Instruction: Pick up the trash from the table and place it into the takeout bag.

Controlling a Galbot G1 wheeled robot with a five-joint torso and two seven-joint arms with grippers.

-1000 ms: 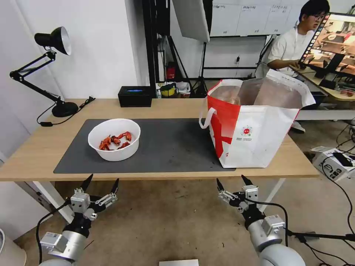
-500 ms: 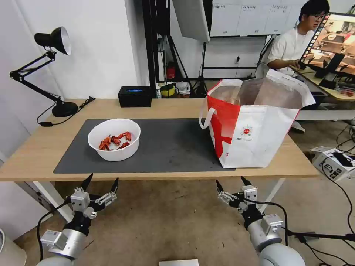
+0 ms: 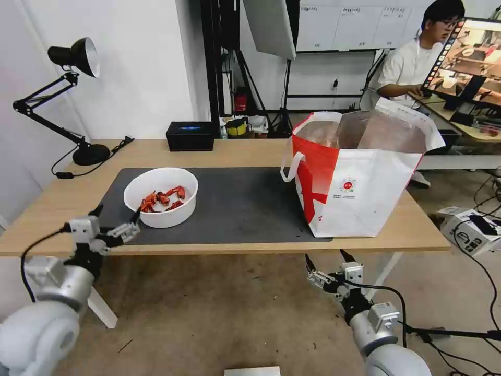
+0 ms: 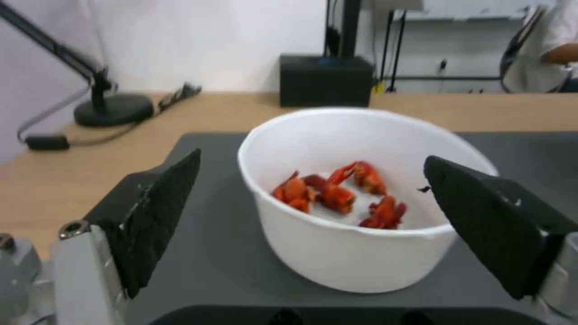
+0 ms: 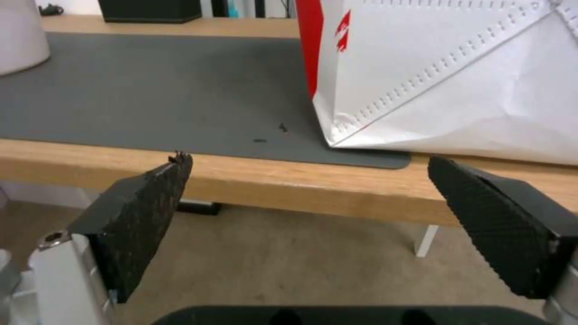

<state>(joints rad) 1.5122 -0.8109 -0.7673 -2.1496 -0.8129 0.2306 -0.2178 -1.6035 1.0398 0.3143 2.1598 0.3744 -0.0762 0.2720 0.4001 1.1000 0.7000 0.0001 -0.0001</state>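
Looks like a robotics lab or recording studio space: big white softbox light on a black stand, whiteboards on the back wall, cables trailing over the bare brown floor, a monitor at a side desk.

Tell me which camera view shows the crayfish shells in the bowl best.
The left wrist view: the crayfish shells sit large inside the white bowl, framed by the open left gripper. The head view shows them small and farther off; the right wrist view catches just the bowl's edge.
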